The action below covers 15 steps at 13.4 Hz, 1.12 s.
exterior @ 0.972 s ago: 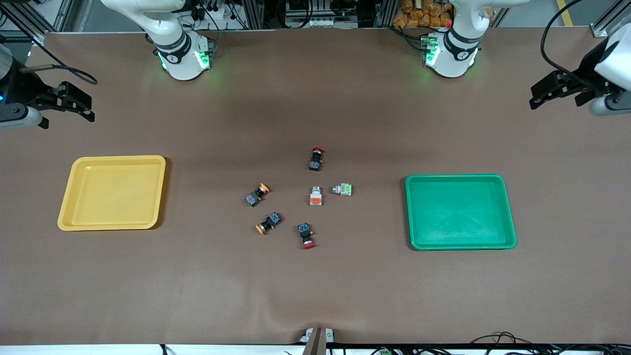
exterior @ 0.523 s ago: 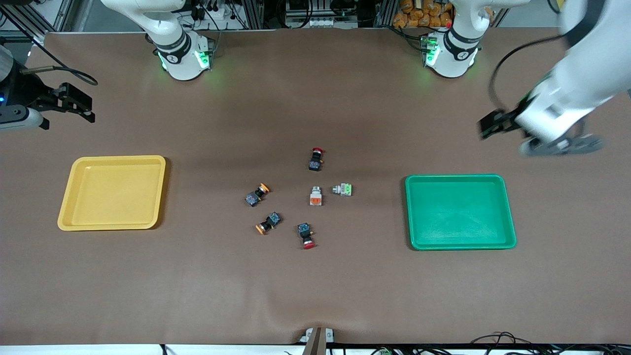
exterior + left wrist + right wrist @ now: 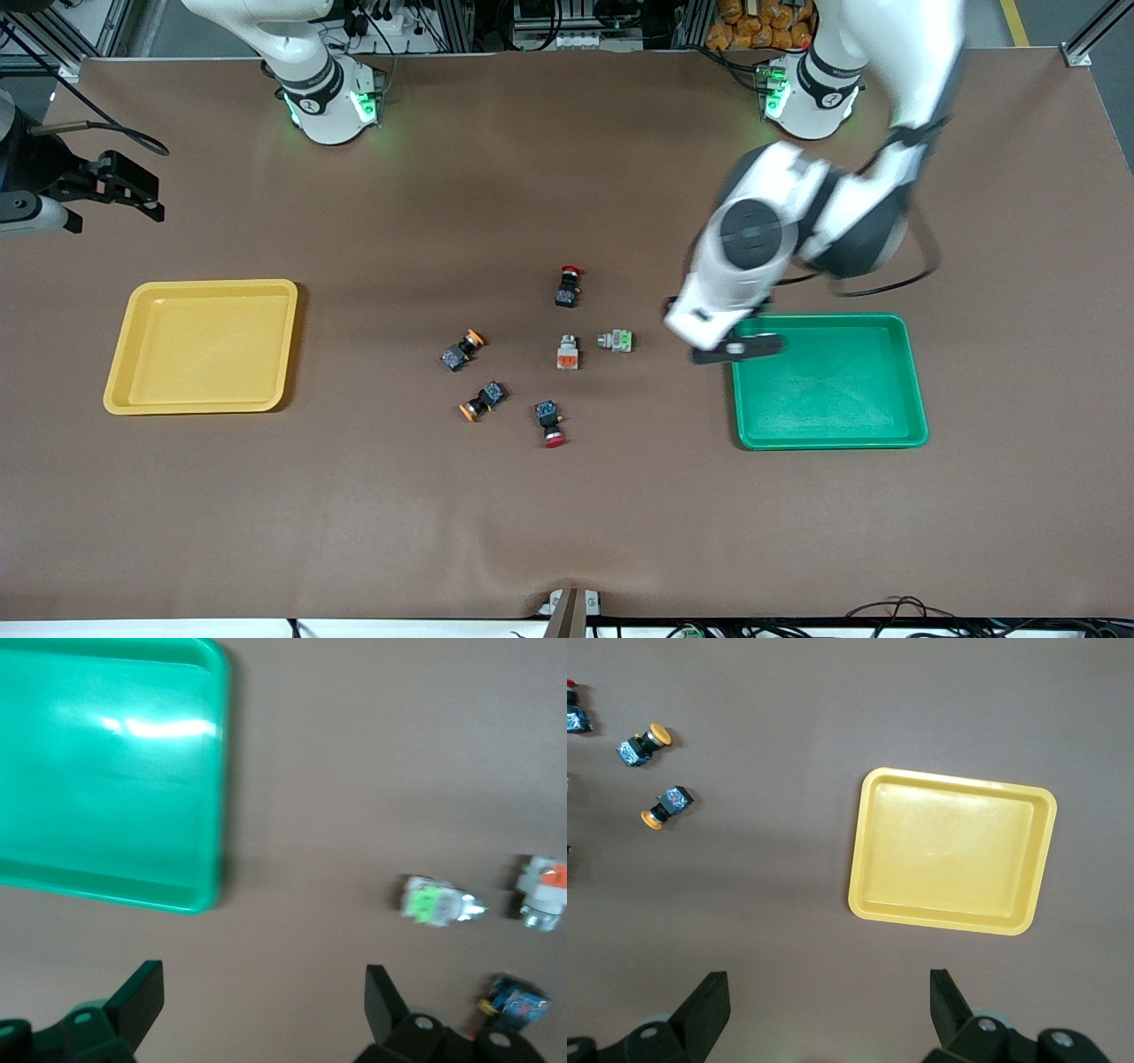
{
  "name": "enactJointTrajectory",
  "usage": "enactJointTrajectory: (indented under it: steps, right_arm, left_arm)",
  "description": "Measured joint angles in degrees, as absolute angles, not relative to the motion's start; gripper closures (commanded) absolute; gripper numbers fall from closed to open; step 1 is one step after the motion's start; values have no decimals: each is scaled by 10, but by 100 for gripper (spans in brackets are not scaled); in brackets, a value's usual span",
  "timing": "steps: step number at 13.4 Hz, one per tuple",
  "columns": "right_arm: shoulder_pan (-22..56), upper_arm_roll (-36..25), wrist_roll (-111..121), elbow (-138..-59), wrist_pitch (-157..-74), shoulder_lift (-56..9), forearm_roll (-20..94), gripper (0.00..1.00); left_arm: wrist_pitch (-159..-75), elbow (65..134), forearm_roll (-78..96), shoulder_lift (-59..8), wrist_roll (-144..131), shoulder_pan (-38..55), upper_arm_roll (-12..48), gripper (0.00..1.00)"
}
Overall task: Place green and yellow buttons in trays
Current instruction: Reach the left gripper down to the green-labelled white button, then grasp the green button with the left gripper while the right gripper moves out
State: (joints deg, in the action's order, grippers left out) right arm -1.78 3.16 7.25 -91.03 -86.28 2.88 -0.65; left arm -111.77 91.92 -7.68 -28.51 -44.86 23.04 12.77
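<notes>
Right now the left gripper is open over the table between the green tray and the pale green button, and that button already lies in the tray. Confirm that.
Not quite. The left gripper is open there by the green tray, but the pale green button lies on the table outside the tray, beside the orange-red faced button. The front view shows it.

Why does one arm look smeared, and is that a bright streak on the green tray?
Front view: the left arm is motion-blurred above the green tray; the buttons look sharp. Left wrist view: soft all over, with white glare on the tray floor. Right wrist view: crisp, evenly lit yellow tray.
</notes>
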Motion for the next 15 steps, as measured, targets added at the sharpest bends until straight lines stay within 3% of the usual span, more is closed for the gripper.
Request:
enactJointTrajectory:
  steps: [5,11,15]
  right_arm:
    - [-30,31,72,-911,-865,14,-10,0]
    - [-63,30,72,-912,-873,-28,-12,0]
    - [-102,30,74,-911,-907,-87,-12,0]
  left_arm:
    - [-1233,906,-77,-378,-508,294,128,0]
    - [-1338,901,-78,-430,-502,308,126,0]
    - [-1351,900,-78,-438,-474,302,122,0]
